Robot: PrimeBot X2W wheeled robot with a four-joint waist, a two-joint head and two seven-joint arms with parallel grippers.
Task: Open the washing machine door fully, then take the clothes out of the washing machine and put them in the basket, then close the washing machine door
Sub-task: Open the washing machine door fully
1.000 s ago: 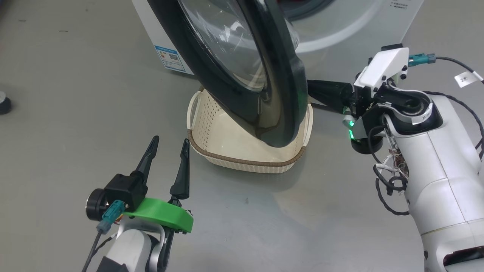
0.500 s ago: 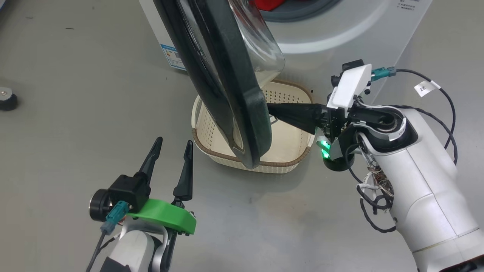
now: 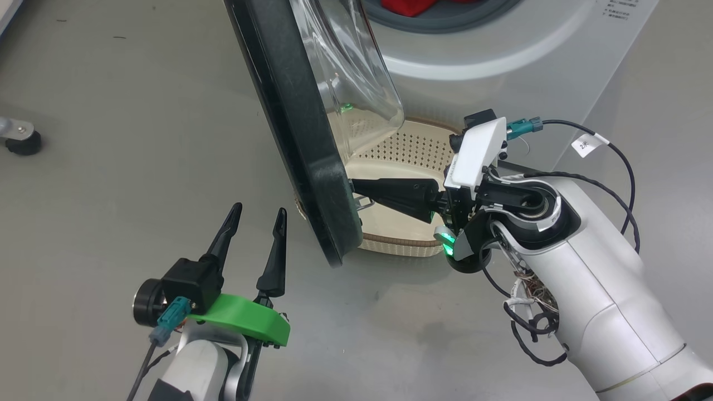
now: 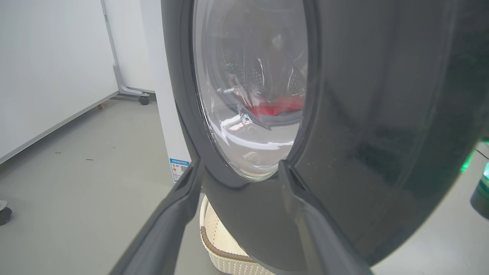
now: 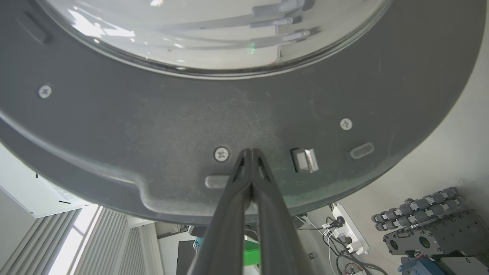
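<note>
Bright, even overhead light fills the head view. The grey floor (image 3: 111, 139) has a soft sheen and only faint, diffuse shadows. White glare streaks cross the glass of the washing machine door (image 3: 303, 156), along with a small glint from the green lamp (image 3: 447, 243). In the left wrist view the left gripper (image 4: 240, 164) looks soft and out of focus near the lens, and the wide lens stretches the door's rim at the right edge. The right wrist view is sharp on the dusty rim, and the window (image 5: 76, 244) at lower left is blown out.

The black-rimmed washing machine door (image 3: 312, 167) stands partly open over the cream basket (image 3: 398, 243), red clothes (image 3: 409, 6) inside the washing machine (image 3: 501, 55).
</note>
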